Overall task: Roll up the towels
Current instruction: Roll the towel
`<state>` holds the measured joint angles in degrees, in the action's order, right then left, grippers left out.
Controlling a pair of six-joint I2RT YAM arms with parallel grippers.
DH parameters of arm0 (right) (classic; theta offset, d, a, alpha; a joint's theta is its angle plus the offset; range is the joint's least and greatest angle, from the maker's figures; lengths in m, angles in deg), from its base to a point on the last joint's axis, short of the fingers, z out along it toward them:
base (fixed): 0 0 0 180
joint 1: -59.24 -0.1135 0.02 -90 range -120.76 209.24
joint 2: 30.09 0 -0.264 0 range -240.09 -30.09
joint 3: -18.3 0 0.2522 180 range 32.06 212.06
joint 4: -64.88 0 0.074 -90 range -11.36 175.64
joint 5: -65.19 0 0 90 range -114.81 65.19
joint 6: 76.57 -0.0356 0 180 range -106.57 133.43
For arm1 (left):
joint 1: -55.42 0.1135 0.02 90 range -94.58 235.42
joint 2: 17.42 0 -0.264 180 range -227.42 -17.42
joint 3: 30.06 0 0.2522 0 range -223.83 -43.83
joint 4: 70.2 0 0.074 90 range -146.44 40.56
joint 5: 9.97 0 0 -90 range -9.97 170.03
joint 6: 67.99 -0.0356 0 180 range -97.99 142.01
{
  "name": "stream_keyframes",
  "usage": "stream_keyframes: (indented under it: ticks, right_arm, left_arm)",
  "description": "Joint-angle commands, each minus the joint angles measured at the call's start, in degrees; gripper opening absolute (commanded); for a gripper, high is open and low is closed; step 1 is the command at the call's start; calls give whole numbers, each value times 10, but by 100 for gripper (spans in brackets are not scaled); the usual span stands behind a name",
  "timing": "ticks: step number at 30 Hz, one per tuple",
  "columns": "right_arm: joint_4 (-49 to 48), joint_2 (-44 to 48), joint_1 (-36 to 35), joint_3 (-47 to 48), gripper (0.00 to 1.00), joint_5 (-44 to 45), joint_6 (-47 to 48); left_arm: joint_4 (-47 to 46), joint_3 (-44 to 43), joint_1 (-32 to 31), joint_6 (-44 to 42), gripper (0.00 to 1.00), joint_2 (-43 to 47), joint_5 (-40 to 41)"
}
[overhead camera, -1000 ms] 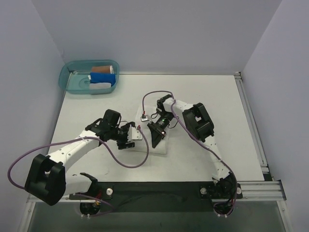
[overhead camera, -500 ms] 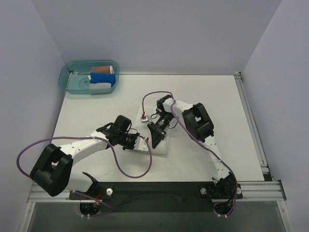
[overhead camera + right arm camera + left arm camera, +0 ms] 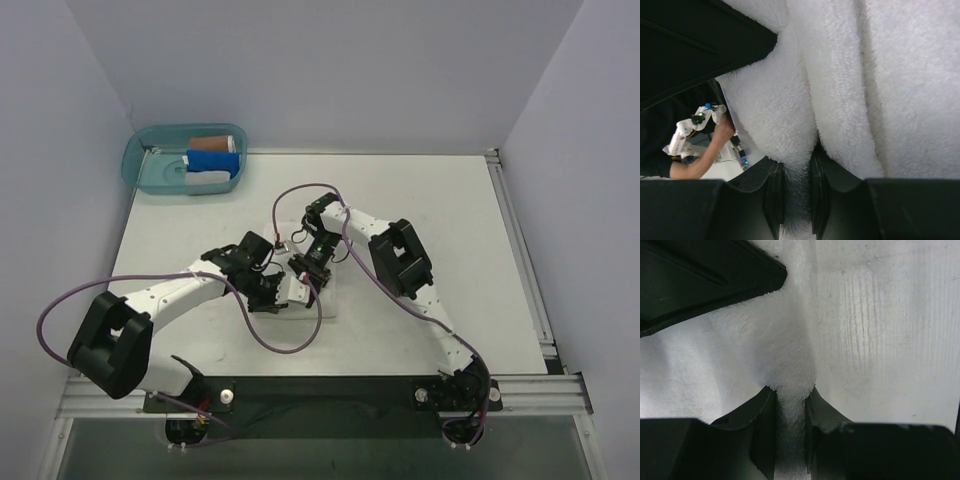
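- towel (image 3: 331, 299) lies bunched at mid counter (image 3: 450, 230), mostly hidden under both arms.
- left fingers (image 3: 291, 292) are nearly together, pinching a raised fold of the towel; the wrist view shows terry squeezed into the narrow gap.
- right fingers (image 3: 303, 272) are clamped on a thick fold too, with soft ridges of cloth filling that wrist view.
- the two sets of fingers sit just beside each other over the towel.
- teal bin (image 3: 133, 160) at the far left corner, well apart, holds a blue roll (image 3: 212, 160), a brown roll (image 3: 215, 143) and a white roll (image 3: 208, 180).
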<state>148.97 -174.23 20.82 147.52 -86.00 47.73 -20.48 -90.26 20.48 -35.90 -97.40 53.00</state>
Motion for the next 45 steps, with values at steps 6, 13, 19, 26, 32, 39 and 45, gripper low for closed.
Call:
stream_keyframes:
  ticks: [6,13,19,26,32,39,45]
  right_arm:
    - [-104,48,25,-67,30,110,9]
    - [-126,222,104,-175,53,99,-22]
    - [-141,350,163,-230,50,122,-25]
    - [-245,516,120,-335,44,206,-51]
    - [-353,569,-12,-409,55,367,-40]
    - [-477,533,-111,-449,73,475,-6]
    - [-562,476,-142,-487,77,492,54]
  left_arm:
    - [225,-77,75,10,5,-121,-60]
    - [345,-210,118,-12,6,-284,-146]
    - [417,-312,135,-12,8,-421,-168]
    - [483,-481,167,12,9,-574,-149]
    - [493,-545,172,34,9,-624,-122]
    - [508,-561,173,31,11,-639,-122]
    - [510,-567,173,29,13,-641,-122]
